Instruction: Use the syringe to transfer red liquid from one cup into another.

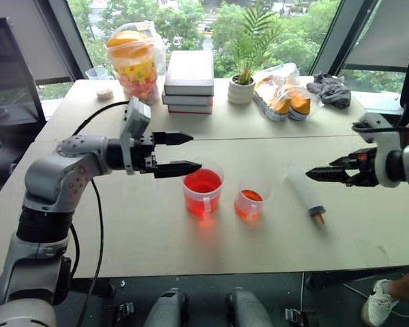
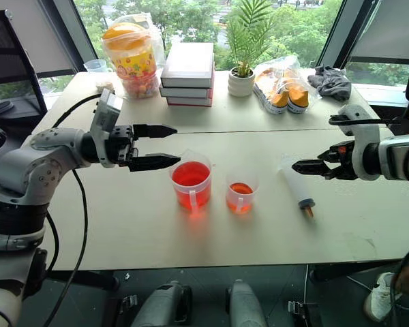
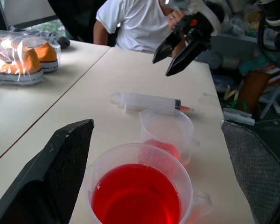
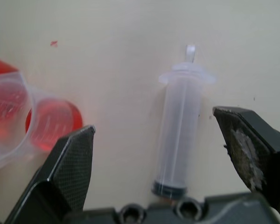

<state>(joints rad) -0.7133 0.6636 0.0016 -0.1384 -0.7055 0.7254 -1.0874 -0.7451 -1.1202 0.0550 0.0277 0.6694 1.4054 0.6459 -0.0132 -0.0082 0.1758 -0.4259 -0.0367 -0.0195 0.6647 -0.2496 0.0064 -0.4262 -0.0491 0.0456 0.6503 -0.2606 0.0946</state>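
A pale table (image 3: 107,88) seen between two black fingers (image 3: 46,182) of the left gripper (image 3: 158,186), which stand wide apart. Between them sits a large clear cup (image 3: 140,186) holding red liquid (image 3: 136,193). Just behind it stands a smaller clear cup (image 3: 167,133) with a little red liquid at the bottom. Beyond that, a clear syringe (image 3: 147,101) lies flat on the table, its orange tip pointing right. The right gripper (image 3: 173,58) hovers above the syringe, its fingers parted. A person in a white shirt (image 3: 133,23) sits at the far end. Bagged orange shoes (image 3: 23,63) rest at the left.
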